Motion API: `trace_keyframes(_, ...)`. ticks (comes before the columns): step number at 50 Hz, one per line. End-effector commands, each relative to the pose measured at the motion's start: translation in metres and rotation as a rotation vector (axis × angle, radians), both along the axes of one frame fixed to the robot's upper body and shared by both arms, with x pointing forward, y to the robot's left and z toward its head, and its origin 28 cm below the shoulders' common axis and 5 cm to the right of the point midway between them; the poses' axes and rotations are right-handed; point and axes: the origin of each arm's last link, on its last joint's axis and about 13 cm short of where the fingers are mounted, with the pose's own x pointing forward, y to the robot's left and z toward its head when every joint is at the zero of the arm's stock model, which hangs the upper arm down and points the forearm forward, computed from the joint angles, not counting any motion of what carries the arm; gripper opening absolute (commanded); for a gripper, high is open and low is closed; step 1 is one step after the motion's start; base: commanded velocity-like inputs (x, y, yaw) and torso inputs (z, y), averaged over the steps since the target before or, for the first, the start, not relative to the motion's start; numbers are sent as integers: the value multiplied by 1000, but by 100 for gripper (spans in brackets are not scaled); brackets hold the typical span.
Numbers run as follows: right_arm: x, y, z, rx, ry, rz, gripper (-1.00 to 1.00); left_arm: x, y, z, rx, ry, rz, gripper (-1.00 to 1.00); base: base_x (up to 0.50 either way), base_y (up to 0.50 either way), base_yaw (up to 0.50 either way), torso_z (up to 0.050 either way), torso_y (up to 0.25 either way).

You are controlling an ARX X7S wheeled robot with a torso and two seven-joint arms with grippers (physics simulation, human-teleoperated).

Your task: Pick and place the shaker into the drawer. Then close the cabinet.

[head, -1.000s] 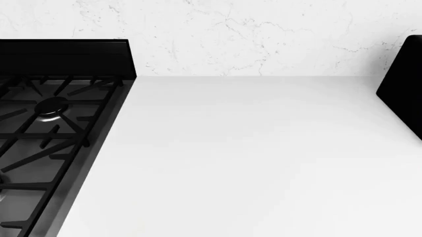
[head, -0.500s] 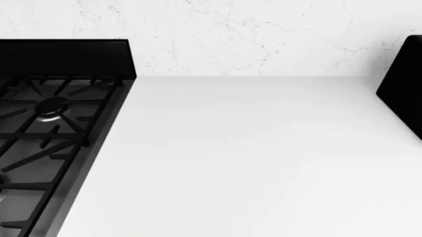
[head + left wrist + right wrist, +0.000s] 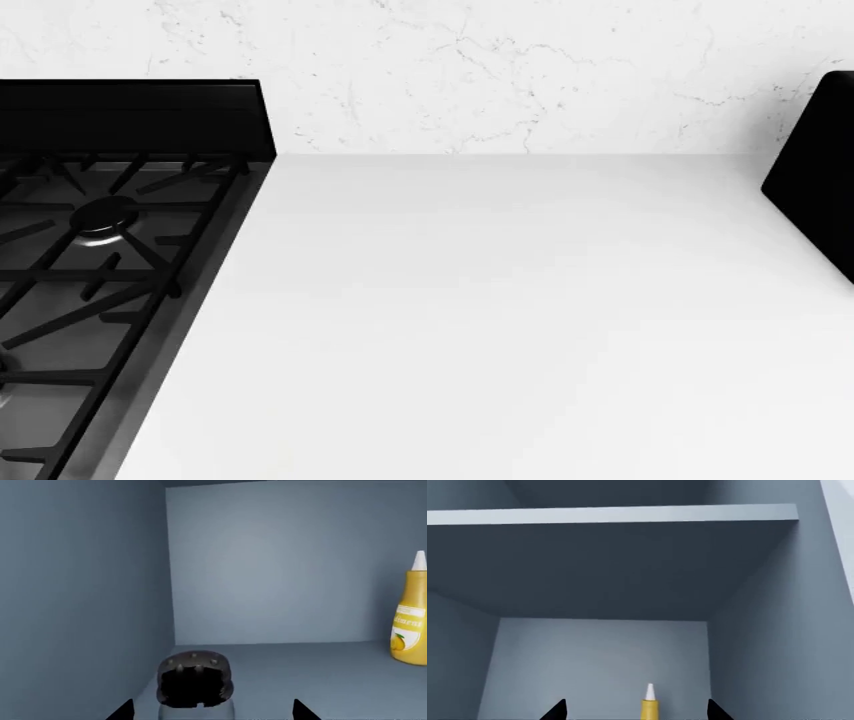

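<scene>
Shaker stood low and left of centre in your left wrist view, on the blue-grey cabinet shelf by the side wall, between your left gripper tips, which sat wide apart; a yellow bottle stood far right. Your right wrist view showed your right gripper tips spread, bottle between them. Your head view held counter and stove.
</scene>
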Motion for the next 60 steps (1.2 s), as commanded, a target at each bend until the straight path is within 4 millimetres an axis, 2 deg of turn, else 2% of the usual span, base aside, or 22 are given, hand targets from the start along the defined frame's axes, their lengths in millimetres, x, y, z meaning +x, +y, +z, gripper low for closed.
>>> trace_keyframes(1,1,-3,-2,1,3,-6,100,9,0,-6,22,6,25,100,0,0,0,0,0)
trace_keyframes(26,1,-4,-1,-2,2,-7,100,16,3,-13,47,27,56,100,0,0,0,0,0)
trace_keyframes(27,1,-4,-1,-2,2,-6,100,16,3,-13,48,25,58,-100,0,0,0,0,0)
trace_keyframes(47,-2,-4,0,2,0,-7,100,12,6,-7,53,-5,72,-100,0,0,0,0,0)
trace_keyframes(60,-6,-4,3,1,-7,-10,100,-7,-5,24,133,-305,-47,-100,0,0,0,0,0)
